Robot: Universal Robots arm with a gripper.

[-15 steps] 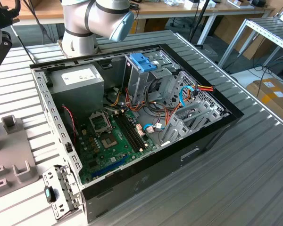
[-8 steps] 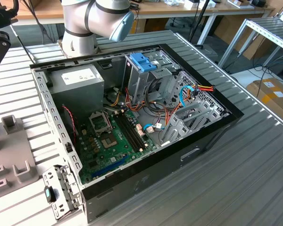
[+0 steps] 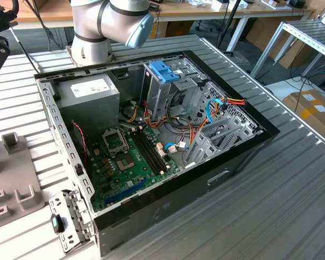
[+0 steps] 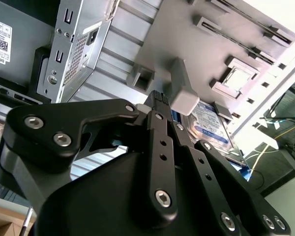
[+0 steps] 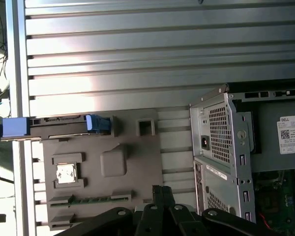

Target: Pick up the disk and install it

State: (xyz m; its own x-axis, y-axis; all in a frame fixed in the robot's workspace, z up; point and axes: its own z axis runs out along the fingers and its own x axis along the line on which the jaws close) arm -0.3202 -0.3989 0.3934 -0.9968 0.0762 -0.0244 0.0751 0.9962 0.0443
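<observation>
The disk point(image 5: 56, 122) stands on its edge in a slot of a grey fixture plate point(image 5: 132, 162), and its blue carrier point(image 5: 97, 123) sticks out at both ends. In the second wrist view the disk point(image 4: 211, 125) shows its white and blue label past a grey block. My gripper point(image 5: 162, 191) hovers above the plate's other side, near the computer case and well apart from the disk. Its black fingers point(image 4: 157, 105) are together with nothing between them.
An open computer case point(image 3: 244, 157) lies on the slatted metal table point(image 3: 292, 206), with a motherboard, cables and an upright metal cage with a blue handle point(image 3: 165, 70). The arm's base point(image 3: 92, 46) stands behind the case. The grey fixture plate point(image 3: 11, 179) is at the exterior view's left.
</observation>
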